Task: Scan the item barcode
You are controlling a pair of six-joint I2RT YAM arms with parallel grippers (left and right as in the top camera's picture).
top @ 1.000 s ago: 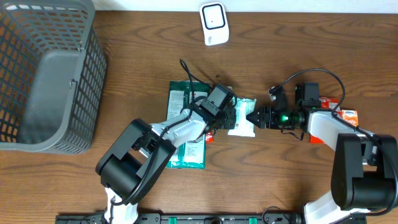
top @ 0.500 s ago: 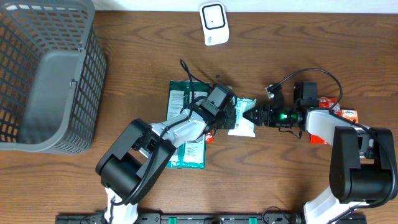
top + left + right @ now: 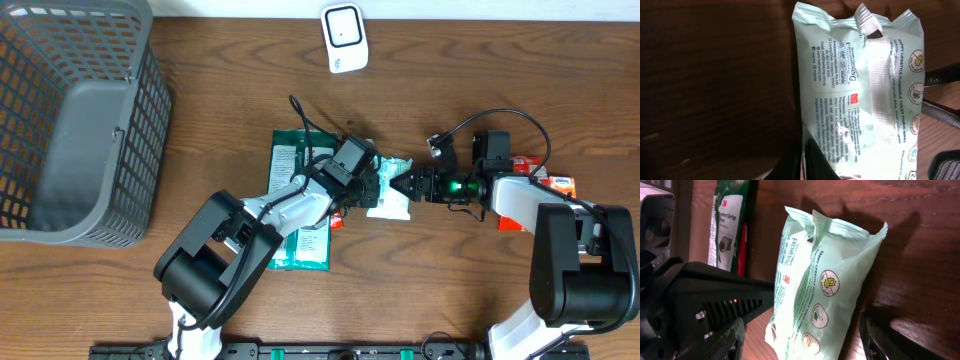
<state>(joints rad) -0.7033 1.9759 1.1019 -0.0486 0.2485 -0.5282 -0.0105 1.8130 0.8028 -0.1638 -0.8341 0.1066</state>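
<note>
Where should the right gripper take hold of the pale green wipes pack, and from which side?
Probably the flat body near its free edge, coming from the robot's right, opposite the left gripper pinching the other side. The wipes pack is thin and soft; the open right gripper faces that edge.

Colours noted
Wipes pack (image 3: 825, 280) pale mint, dark fine print; table (image 3: 220, 90) dark brown woodgrain; basket (image 3: 150, 110) grey mesh; scanner (image 3: 343, 38) white; packet (image 3: 290, 155) beside wipes pack dark green.

Two arms: left arm (image 3: 288, 205), right arm (image 3: 516, 200). Had white link shells, black joints and bases. Carried looped black cables (image 3: 500, 118) at wrists. Showed green light (image 3: 457, 186) on right. Had ribbed black fingers (image 3: 705, 292).
</note>
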